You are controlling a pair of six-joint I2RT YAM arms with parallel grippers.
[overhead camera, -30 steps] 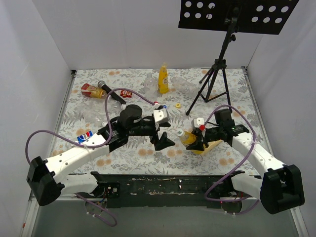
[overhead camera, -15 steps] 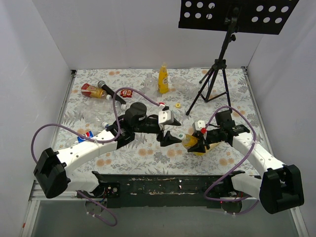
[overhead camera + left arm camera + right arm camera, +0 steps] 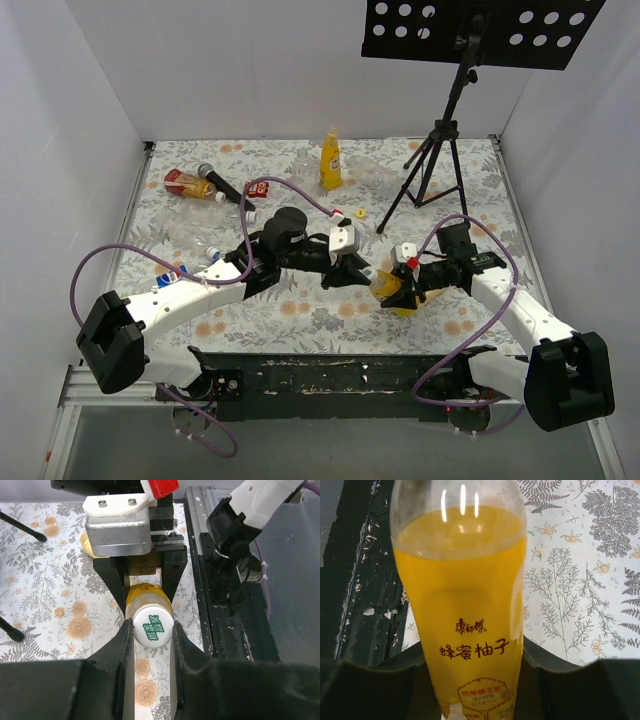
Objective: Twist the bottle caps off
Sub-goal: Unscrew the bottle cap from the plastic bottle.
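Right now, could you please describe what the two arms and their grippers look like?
Both arms have white links joined by black joints and bulky black bases. A purple cable loops along each. The left gripper and right gripper have black fingers, each under a grey-and-white camera block; a red tab marks the right one's block. Up close, the fingers look matte black.

We see both arms reaching inward from their bases, meeting near the middle. Our left end effector [image 3: 152, 645] is clamped tight, fingers [image 3: 120, 650] pinching from both sides. Our right end effector [image 3: 400, 287] points back toward the left one, its black jaws partly apart and gripping from either side.
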